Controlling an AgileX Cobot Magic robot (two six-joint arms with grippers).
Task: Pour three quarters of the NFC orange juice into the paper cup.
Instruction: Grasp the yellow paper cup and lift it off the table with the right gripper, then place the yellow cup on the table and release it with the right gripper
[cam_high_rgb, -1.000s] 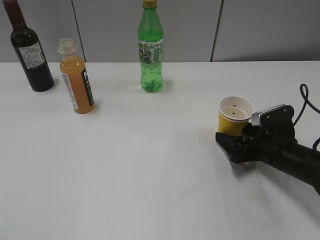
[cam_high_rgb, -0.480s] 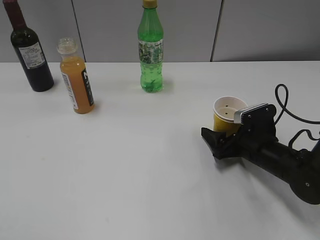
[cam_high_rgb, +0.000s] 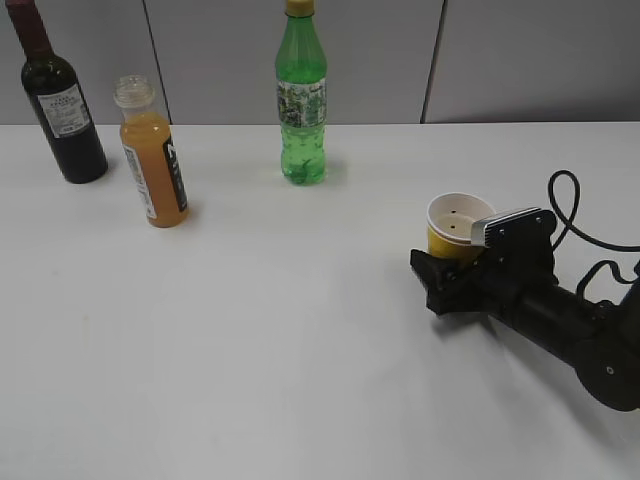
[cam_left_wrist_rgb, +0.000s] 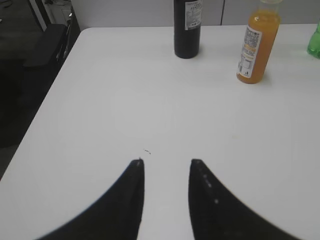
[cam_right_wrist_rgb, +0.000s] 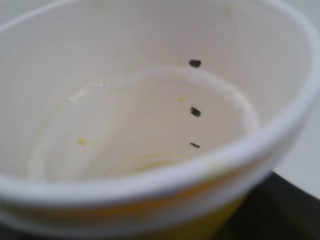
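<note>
Two task items. Small yellow paper cup with white rim (cam_high_rgb: 458, 227) sits right at the right pincer (cam_high_rgb: 447, 272), between its jaws; whether they grip it can't be told. Cup is light, thin-walled, crushable: hold low on the wall, gently. Small clear plastic bottle of orange juice (cam_high_rgb: 153, 153), capless and nearly full, stands well ahead of the left pincer (cam_left_wrist_rgb: 166, 172), which is part-open and holds nothing. Bottle is heavier, smooth, spill-prone: take mid-body at the label. Dark glass wine bottle (cam_high_rgb: 58, 93) stands near it; tall green plastic bottle (cam_high_rgb: 301, 95) apart. White counter (cam_high_rgb: 300, 340) between looks unobstructed.
</note>
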